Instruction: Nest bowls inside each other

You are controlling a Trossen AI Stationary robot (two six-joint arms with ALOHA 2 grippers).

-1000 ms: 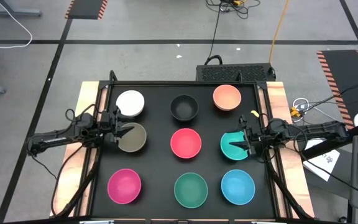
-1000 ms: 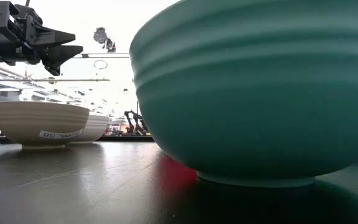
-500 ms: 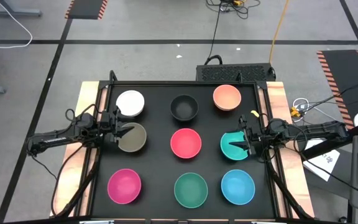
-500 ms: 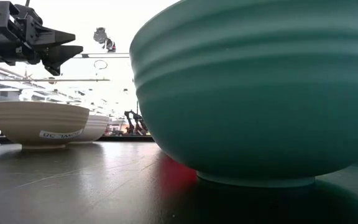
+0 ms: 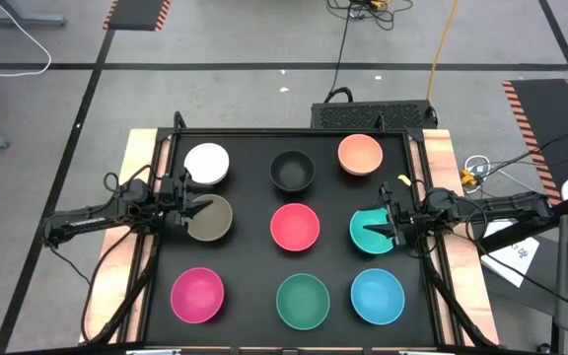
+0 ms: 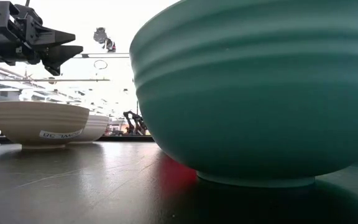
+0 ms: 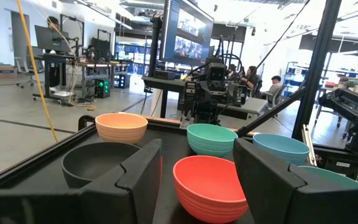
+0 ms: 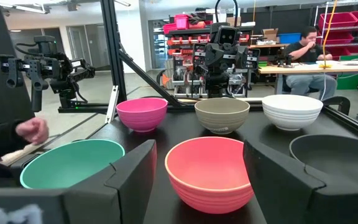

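**Nine bowls loose, both arms poised over the middle row: watch for tipped rims**

High view. Nine bowls sit apart in a three-by-three grid on the black table point(image 5: 254, 296); nothing is nested yet. Far row: white bowl point(image 5: 207, 164), black bowl point(image 5: 292, 171), peach bowl point(image 5: 360, 155). Middle row: olive-tan bowl point(image 5: 211, 219), red bowl point(image 5: 295, 227), teal bowl point(image 5: 368, 232). Near row: magenta bowl point(image 5: 197, 295), green bowl point(image 5: 303, 301), blue bowl point(image 5: 378, 296). The left gripper point(image 5: 191, 208) hangs over the left edge of the olive-tan bowl; the right gripper point(image 5: 392, 228) hangs over the right edge of the teal bowl. Neither holds anything. Risk: a pinch on one thin rim may tilt a light bowl, or skid it into the red one.

Low view. The green bowl fills most of the frame, a sliver of red behind its foot. The left gripper point(image 6: 67, 53) hovers above the olive-tan bowl point(image 6: 41, 122), clear of its rim, the white bowl's edge point(image 6: 97, 127) just behind. Coming down off-centre, a finger could land on the rim and flip the bowl.

Left wrist view. The jaws stand released, red bowl point(image 7: 209, 186) showing between the fingers point(image 7: 145, 171). Black, peach, teal and blue bowls lie beyond.

Right wrist view. These jaws are also spread and empty, facing the red bowl point(image 8: 209, 172). A person's hand point(image 8: 31, 130) is near the table's edge beyond the green bowl point(image 8: 72, 163); an arm swinging that way could meet it.
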